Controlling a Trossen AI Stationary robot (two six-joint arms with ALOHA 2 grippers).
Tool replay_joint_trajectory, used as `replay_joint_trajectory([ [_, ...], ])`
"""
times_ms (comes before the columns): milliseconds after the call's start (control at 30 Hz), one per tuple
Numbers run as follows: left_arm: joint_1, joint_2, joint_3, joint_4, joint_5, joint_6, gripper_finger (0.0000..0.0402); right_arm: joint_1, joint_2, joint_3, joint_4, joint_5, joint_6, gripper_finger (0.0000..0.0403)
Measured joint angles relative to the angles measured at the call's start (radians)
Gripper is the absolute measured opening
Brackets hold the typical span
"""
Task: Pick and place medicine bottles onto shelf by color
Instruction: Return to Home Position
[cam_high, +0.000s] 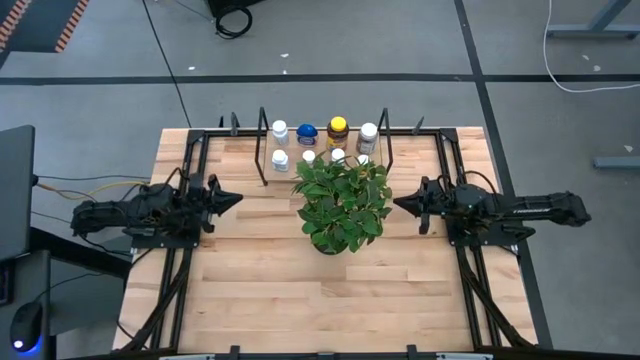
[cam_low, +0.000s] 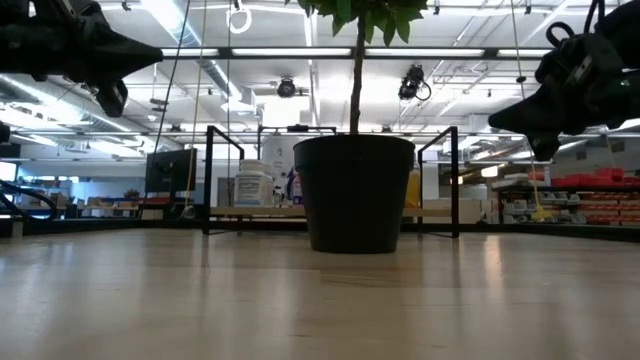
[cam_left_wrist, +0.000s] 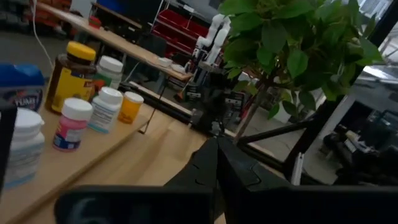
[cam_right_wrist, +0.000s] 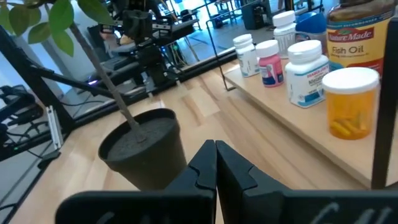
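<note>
Left gripper (cam_high: 232, 200): fingers pressed together, nothing held; raised over the left side of the light wooden desk (cam_high: 260, 290), pointing inward.
Right gripper (cam_high: 402, 205): closed and empty likewise; raised over the desk's right side, facing the other.
Shelf (cam_high: 263, 160): low black wire-frame rack, middle of the desk's far edge.
Medicine bottles (cam_high: 280, 130): all on the shelf, two rows; white-capped white ones, a blue bottle (cam_high: 306, 133), an amber bottle with yellow cap (cam_high: 338, 128), a small orange bottle (cam_right_wrist: 353, 102) at the front row's right end.
Plant (cam_high: 343, 203): leafy green, black pot, just before the shelf, between the grippers.
</note>
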Motion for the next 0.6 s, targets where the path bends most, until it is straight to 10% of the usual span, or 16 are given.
replay_joint_trajectory([
  [600,0.000,0.000,0.000,0.002,-0.001,0.049,0.0044,-0.020,0.048,0.000,0.330,0.002,-0.011,0.0006],
])
